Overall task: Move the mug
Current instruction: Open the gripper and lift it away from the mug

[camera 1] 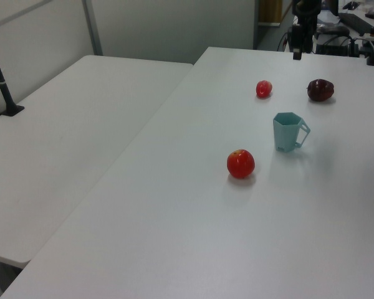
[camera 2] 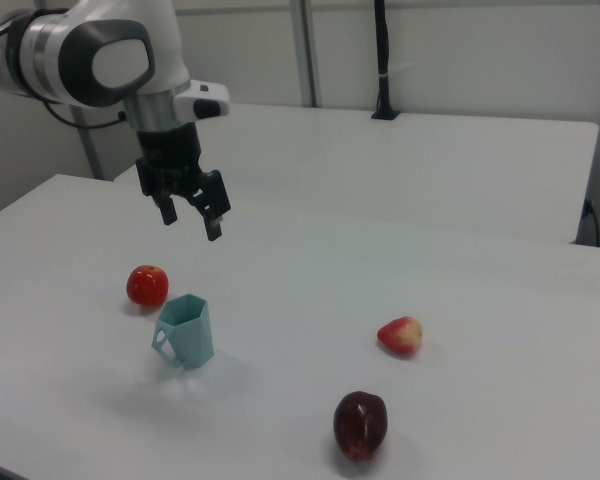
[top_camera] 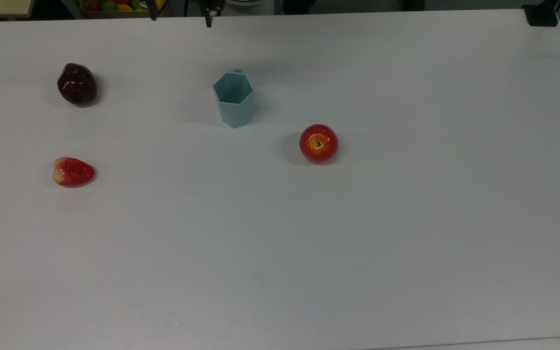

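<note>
**Gripper raised with fingers apart, mug standing free on the table**

Your gripper [camera 2: 190, 217] hangs in the air with its two fingers [camera 2: 213, 222] spread and nothing between them. In the right view it sits well above the white table [camera 2: 500, 330], up and slightly toward the right view's left of the mug; in the top view you see just the finger tips at the top edge, beyond the far rim of the table.

The mug [camera 2: 187, 331] stands upright on its base, long axis vertical, six-sided mouth facing up, and the walls taper toward the bottom. Its thin squarish handle points to the right view's left, to the left view's right [camera 1: 290, 131], and away toward the far table edge in the top view [top_camera: 234, 98]. It is well apart from the gripper, below it, touching only the table. You can see into the mug from the top view, and it holds nothing.

Around it: a red apple [top_camera: 318, 142] lies near, on the top view's right and a little closer to the camera. A strawberry [top_camera: 72, 171] and a dark red fruit [top_camera: 77, 84] lie well apart on the top view's left. Beyond the table's far edge, at the top view's upper left, a bin [top_camera: 85, 8] holds mixed coloured fruit.
</note>
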Action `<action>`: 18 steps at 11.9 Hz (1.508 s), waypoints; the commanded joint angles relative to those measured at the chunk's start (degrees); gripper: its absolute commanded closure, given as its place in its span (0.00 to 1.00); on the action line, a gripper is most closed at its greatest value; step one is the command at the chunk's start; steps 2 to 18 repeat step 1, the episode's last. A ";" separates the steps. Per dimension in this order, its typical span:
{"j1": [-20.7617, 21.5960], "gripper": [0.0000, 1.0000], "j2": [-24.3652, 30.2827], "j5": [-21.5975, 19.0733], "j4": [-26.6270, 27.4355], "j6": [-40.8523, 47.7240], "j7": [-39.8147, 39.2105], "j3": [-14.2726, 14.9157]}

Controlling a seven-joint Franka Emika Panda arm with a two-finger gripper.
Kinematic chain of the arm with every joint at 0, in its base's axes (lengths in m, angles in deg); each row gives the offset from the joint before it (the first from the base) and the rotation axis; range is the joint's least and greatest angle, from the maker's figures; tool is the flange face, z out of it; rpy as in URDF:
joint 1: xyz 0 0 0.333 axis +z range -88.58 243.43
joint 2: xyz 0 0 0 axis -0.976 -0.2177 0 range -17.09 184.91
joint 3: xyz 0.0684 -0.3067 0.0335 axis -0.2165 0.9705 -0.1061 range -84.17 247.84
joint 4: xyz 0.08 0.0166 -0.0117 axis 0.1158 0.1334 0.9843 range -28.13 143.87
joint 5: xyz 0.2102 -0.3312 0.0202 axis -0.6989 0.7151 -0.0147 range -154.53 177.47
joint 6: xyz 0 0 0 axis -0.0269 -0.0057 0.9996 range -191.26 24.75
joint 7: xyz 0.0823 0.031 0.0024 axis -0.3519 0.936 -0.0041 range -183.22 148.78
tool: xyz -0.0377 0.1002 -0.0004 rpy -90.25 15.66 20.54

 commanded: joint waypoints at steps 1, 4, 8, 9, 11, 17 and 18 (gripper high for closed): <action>-0.68 0.00 0.43 -1.17 -1.19 1.50 -0.79 0.20; -0.68 0.00 0.43 -1.17 -1.19 1.50 -0.79 0.20; -0.68 0.00 0.43 -1.17 -1.19 1.50 -0.79 0.20; -0.68 0.00 0.43 -1.17 -1.19 1.50 -0.79 0.20; -0.68 0.00 0.43 -1.17 -1.19 1.50 -0.79 0.20; -0.68 0.00 0.43 -1.17 -1.19 1.50 -0.79 0.20; -0.68 0.00 0.43 -1.17 -1.19 1.50 -0.79 0.20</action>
